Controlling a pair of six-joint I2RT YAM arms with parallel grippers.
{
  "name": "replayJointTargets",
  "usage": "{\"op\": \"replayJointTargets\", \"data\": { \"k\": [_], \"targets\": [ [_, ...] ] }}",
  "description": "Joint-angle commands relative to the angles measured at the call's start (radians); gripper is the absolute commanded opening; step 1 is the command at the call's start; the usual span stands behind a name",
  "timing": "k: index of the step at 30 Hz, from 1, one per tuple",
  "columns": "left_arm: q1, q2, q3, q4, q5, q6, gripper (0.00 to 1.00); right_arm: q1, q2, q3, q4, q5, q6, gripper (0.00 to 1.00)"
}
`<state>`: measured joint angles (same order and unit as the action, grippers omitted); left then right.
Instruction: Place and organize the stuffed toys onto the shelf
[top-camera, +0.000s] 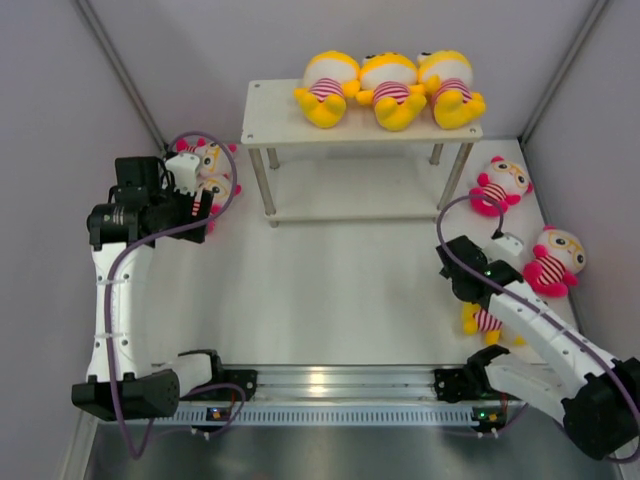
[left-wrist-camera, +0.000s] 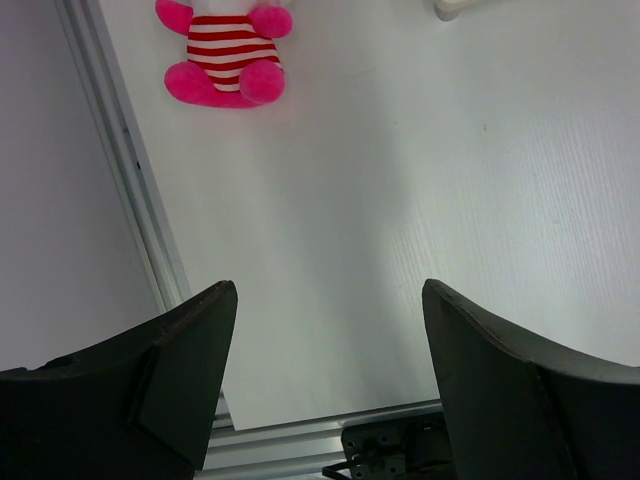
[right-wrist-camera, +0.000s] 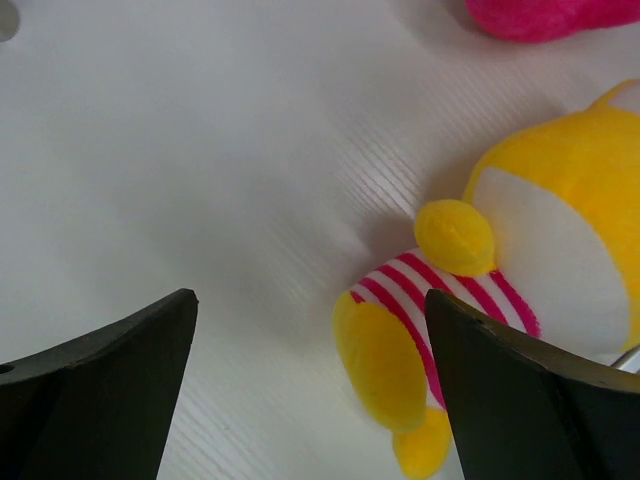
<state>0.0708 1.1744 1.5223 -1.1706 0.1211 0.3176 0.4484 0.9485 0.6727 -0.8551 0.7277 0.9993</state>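
The right jaws, nearest in the right wrist view, stood wide apart and held nothing. A yellow doll (right-wrist-camera: 540, 240) lay on the table (right-wrist-camera: 200, 150) just beside one finger (right-wrist-camera: 520, 400), which hid part of its striped shirt and one foot; whether the finger touched it could not be told. From above, that same doll (top-camera: 483, 320) lay near the table's front right, half covered by the right arm (top-camera: 540, 335). The left jaws were also wide apart and held nothing. They hung over white table, with one pink doll (left-wrist-camera: 225, 55) well ahead of them beside the rail (left-wrist-camera: 120, 170) along the wall, only its shirt and limbs in frame. The shelf (top-camera: 275, 115) stood at the far middle of the table. Three yellow dolls (top-camera: 390, 90) sat touching in a row on the middle and right of its top board, which made four yellow dolls in all. There were four pink dolls, all on the table. Two lay close together at the far left, one (top-camera: 207, 157) behind the other (top-camera: 215, 188), both partly hidden by the left arm (top-camera: 115, 290). Two lay at the right, one (top-camera: 497, 185) near the shelf's right legs and one (top-camera: 555, 262) nearer, by the right wall. That came to eight dolls: three on the shelf and five on the table. There were two arms.
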Motion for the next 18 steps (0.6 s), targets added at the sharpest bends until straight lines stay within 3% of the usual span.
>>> {"op": "replayJointTargets", "data": {
  "k": [1, 6, 8, 11, 12, 15, 18],
  "targets": [
    [-0.005, -0.007, 0.015, 0.034, 0.022, 0.014, 0.80, -0.011, 0.070, 0.027, -0.119, 0.111, 0.256, 0.97],
    [-0.005, -0.004, 0.019, 0.031, 0.041, 0.014, 0.80, -0.013, 0.229, 0.102, -0.321, 0.090, 0.484, 0.97],
    [-0.005, -0.002, 0.021, 0.032, 0.048, 0.012, 0.80, -0.011, 0.300, 0.120, -0.357, 0.035, 0.484, 0.95],
    [-0.005, 0.001, 0.022, 0.032, 0.046, 0.014, 0.80, -0.011, 0.309, 0.101, -0.291, -0.030, 0.444, 0.81],
    [-0.005, 0.001, 0.022, 0.032, 0.045, 0.015, 0.80, -0.011, 0.297, 0.087, -0.263, -0.034, 0.438, 0.68],
    [-0.006, 0.002, 0.024, 0.031, 0.037, 0.020, 0.80, -0.011, 0.231, 0.038, -0.191, -0.039, 0.443, 0.41],
    [-0.006, 0.004, 0.026, 0.026, 0.032, 0.023, 0.80, -0.013, 0.143, -0.007, -0.073, -0.060, 0.324, 0.26]
  ]
}}
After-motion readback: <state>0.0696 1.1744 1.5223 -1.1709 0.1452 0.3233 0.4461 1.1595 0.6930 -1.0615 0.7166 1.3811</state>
